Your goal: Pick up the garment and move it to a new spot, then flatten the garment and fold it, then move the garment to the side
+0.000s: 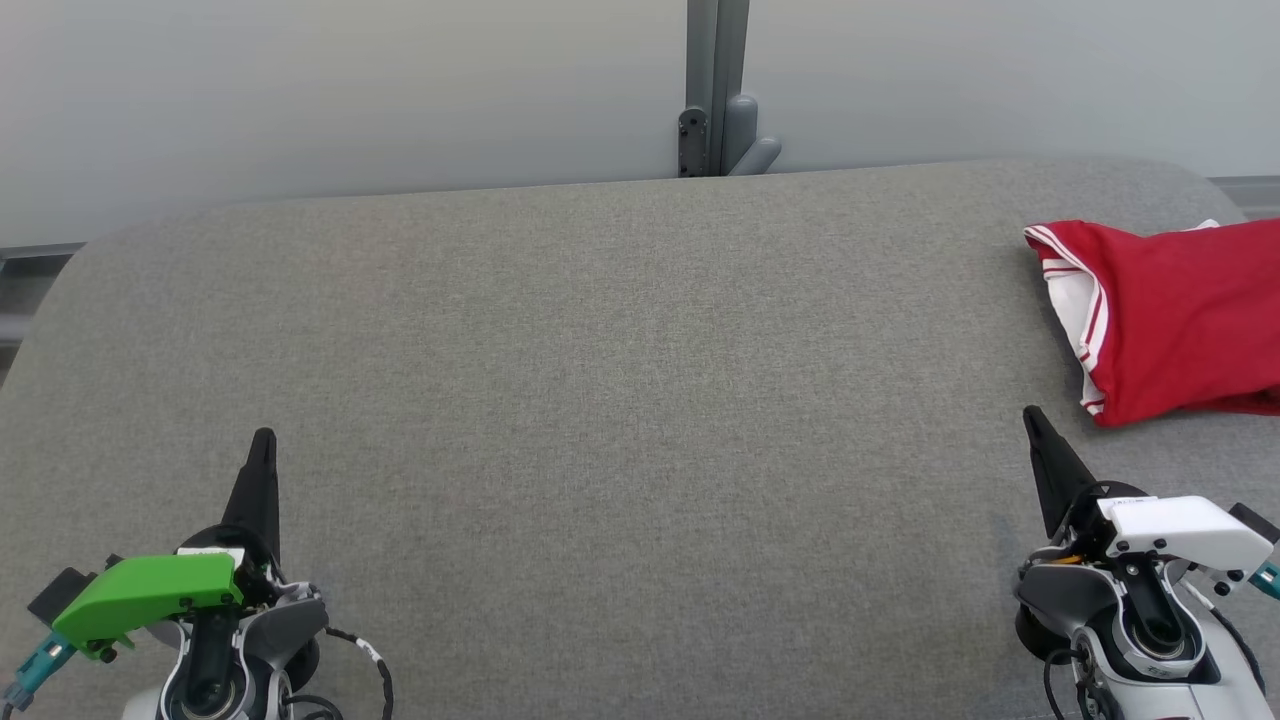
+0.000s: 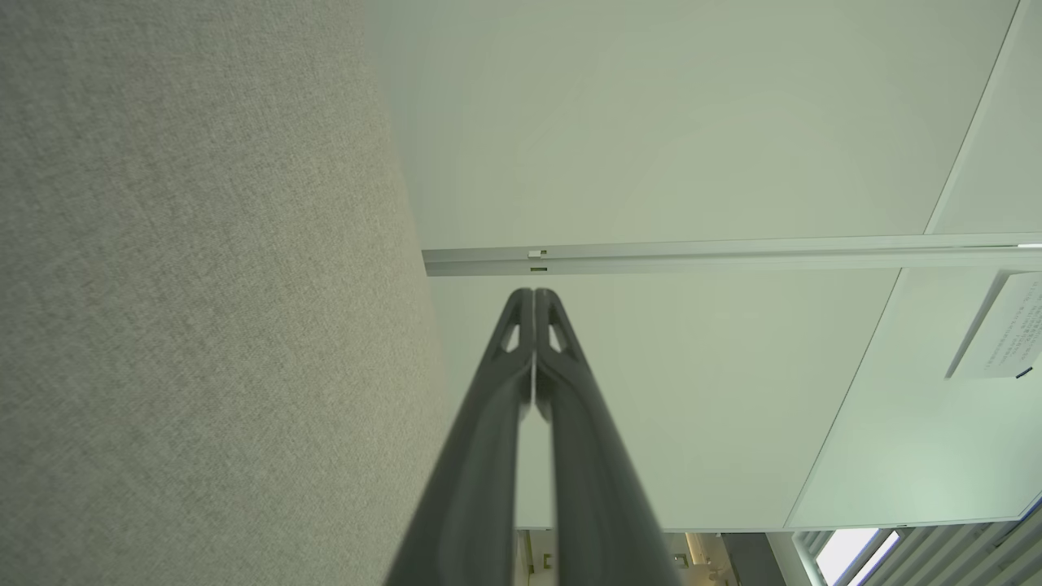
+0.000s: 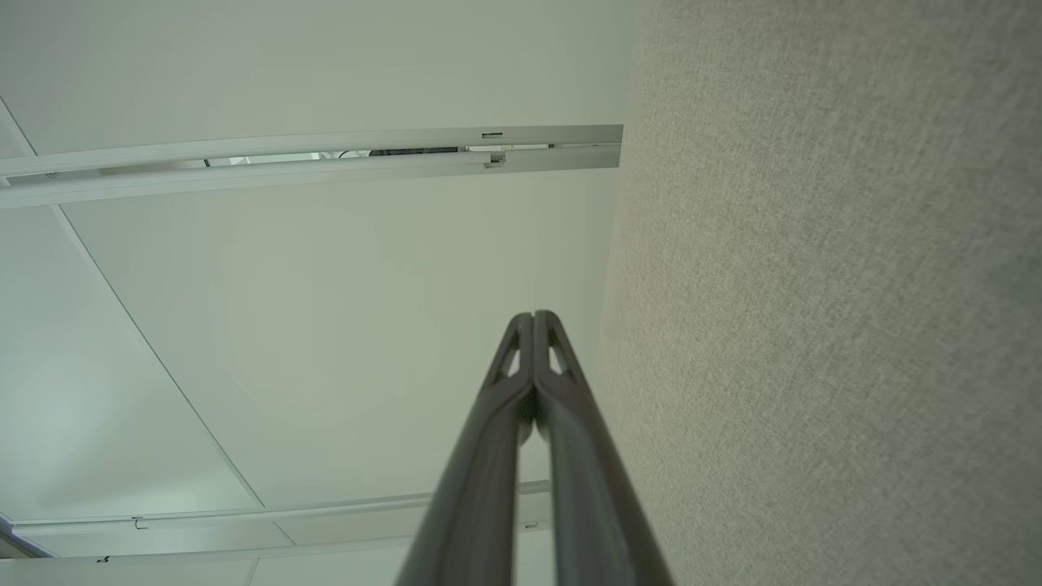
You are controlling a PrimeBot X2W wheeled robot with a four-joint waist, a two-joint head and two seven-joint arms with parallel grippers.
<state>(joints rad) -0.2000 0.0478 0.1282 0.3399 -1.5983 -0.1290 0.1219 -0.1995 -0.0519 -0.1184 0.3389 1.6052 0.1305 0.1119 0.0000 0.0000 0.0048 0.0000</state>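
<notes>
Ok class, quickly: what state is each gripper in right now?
Left gripper: closed, holding nothing.
Right gripper: closed, holding nothing.

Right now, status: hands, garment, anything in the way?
Both shut, empty: left hand, right hand. Far right on table: garment, untouched. Bare table between it and right hand.

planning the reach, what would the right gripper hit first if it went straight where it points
Probably nothing nearby: the right gripper aims just left of the red garment, over the grey table, toward the pale wall.
</notes>
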